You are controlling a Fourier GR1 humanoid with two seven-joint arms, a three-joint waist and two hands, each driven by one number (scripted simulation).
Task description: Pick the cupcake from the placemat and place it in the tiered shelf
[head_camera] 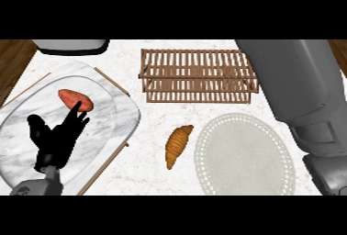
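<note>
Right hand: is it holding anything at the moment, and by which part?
Cannot tell: only the right forearm shows, the hand itself is out of view. The left hand rests open, holding nothing. No cupcake on the placemat.

You see the wooden slatted tiered shelf [198, 75] standing beyond the pale round placemat [244, 155] (its surface bare).

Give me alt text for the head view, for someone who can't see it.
A wooden tiered shelf stands at the back of a marble counter, with a round pale placemat in front of it and a croissant beside the mat. At left, the open left hand rests over a marble tray holding a sweet potato; a grey forearm fills the right side.
</note>
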